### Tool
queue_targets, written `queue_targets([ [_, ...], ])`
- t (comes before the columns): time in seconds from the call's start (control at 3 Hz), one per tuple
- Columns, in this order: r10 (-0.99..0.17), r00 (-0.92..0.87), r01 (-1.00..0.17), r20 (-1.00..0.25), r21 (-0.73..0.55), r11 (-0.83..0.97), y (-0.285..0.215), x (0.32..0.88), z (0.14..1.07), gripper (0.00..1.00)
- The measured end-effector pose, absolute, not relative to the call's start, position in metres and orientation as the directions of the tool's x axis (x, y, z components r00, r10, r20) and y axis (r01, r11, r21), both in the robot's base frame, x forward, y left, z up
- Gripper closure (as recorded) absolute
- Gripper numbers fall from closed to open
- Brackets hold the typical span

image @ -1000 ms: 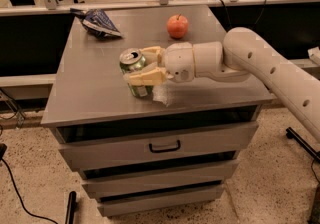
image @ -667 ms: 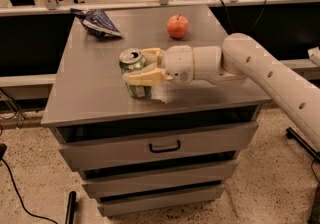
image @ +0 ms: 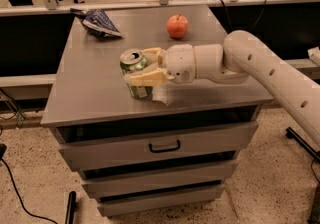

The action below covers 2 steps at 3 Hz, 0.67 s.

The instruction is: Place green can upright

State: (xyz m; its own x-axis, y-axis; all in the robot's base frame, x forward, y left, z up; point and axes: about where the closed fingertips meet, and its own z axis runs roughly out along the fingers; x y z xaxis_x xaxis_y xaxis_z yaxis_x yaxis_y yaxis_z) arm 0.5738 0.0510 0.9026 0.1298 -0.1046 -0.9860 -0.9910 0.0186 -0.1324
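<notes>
The green can stands nearly upright, leaning slightly left, on the grey cabinet top near its front middle; its silver top with pull-tab faces up. My gripper reaches in from the right, its cream fingers on either side of the can's body, opening around it. The can's base touches or nearly touches the surface. The white arm stretches away to the right.
A red apple sits at the back centre of the top. A dark blue chip bag lies at the back left. The cabinet has drawers below. Office chairs and a railing stand behind.
The gripper and can have hardly moved; the can stays in the same spot near the front of the cabinet top as the gripper opens.
</notes>
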Motion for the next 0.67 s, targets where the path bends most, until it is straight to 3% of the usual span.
queue_targets([
  [0.67,-0.107,0.132,-0.990,-0.986,-0.137,0.046,0.0397,0.5746,0.9017,0.12],
])
